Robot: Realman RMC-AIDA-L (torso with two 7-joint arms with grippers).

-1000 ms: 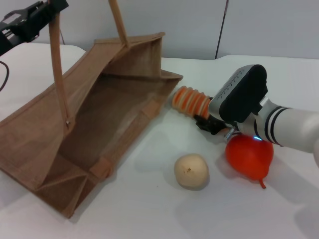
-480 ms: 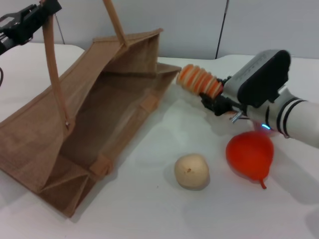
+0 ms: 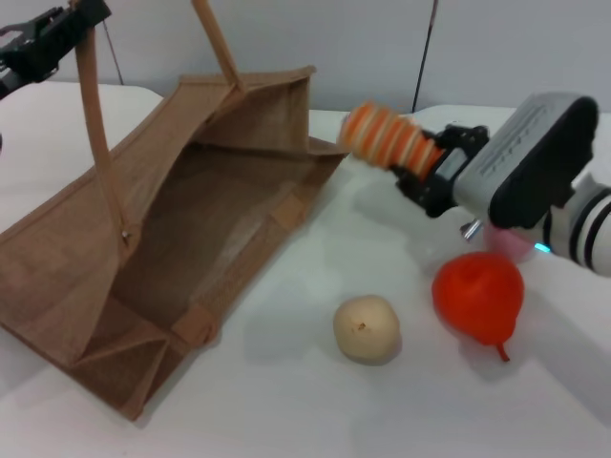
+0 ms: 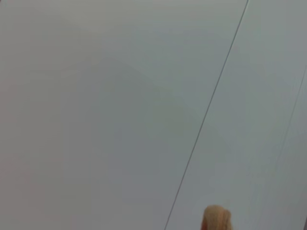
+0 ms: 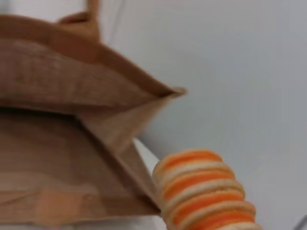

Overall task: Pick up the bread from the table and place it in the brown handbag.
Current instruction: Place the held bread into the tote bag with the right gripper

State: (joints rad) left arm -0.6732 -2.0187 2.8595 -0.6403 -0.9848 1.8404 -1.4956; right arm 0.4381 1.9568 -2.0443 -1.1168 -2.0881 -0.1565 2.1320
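Note:
The bread [image 3: 387,137], a ribbed loaf with orange and cream stripes, is held in the air by my right gripper [image 3: 428,172], which is shut on its right end. It hangs just right of the brown handbag's [image 3: 181,229] open mouth, above the white table [image 3: 286,401]. The right wrist view shows the bread [image 5: 206,189] close to the bag's corner [image 5: 158,96]. The bag lies on its side with the mouth facing me. My left gripper [image 3: 57,33] is at the far left, high up, shut on one handle [image 3: 100,134] and holding it up.
A round beige bun [image 3: 366,327] and a red pear-shaped fruit [image 3: 479,296] lie on the table right of the bag, under my right arm. The bag's second handle [image 3: 215,43] rises at the back. The left wrist view shows a wall and a small beige bit at the bottom edge.
My right gripper has lifted the bread off the table and carried it up and slightly back. The left gripper and the bag have barely moved.

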